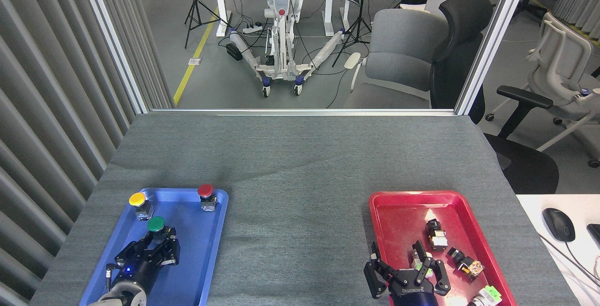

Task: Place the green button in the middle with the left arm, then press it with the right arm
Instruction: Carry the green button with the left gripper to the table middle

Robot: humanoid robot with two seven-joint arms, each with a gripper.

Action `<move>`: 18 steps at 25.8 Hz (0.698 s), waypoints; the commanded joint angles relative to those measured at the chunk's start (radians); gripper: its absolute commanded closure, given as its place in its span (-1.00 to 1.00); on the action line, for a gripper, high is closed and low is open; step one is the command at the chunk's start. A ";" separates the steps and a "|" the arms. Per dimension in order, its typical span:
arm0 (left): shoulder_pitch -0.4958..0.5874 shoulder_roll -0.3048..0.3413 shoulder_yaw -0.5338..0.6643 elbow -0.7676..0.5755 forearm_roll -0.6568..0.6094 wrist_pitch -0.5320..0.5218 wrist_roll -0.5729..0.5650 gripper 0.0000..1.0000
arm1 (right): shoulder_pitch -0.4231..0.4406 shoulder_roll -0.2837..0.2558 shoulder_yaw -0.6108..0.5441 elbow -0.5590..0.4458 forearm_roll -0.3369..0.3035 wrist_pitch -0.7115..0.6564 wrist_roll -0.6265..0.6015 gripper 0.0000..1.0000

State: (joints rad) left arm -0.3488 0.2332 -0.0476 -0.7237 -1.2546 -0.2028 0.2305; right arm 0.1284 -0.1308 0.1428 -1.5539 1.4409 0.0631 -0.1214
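Head view: left gripper (159,245) pinches the green button (156,225) in the blue tray (206,250), ready for lifting; right gripper (404,273) hangs spread, waiting to press.

Black end effectors — left (157,245) blue-lit, right (407,275) white-lettered — linked fingers.

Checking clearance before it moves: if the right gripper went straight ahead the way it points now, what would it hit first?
Can't be told from this view: the small switch with a green part in the red tray shows between the open fingers of the right gripper, but the gripper's height above it and how steeply it points are unclear.
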 commanded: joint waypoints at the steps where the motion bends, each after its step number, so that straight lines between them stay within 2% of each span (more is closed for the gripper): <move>1: 0.005 0.014 -0.041 0.000 -0.002 -0.009 0.018 0.83 | 0.001 -0.001 0.001 0.000 0.001 0.000 0.003 -0.97; 3: 0.008 0.026 -0.064 -0.011 -0.002 -0.032 0.036 1.00 | 0.001 -0.001 0.001 0.000 0.001 0.000 0.005 -0.97; 6: 0.013 0.029 -0.086 -0.057 -0.003 -0.070 0.064 1.00 | 0.001 -0.001 0.001 0.000 0.000 0.000 0.006 -0.97; 11: 0.019 0.012 -0.228 -0.287 -0.028 -0.066 0.059 1.00 | -0.001 -0.010 0.001 0.000 -0.002 -0.003 0.005 -0.97; 14: -0.019 -0.060 -0.331 -0.303 -0.040 -0.052 0.063 1.00 | -0.001 -0.010 0.001 0.002 -0.002 -0.003 0.005 -0.97; 18: -0.042 -0.184 -0.402 -0.197 -0.134 -0.046 0.056 1.00 | 0.001 -0.010 0.001 0.002 -0.004 -0.003 0.005 -0.97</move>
State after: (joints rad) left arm -0.3744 0.1302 -0.3971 -0.9762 -1.3313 -0.2570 0.2891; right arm 0.1277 -0.1407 0.1442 -1.5527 1.4379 0.0593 -0.1147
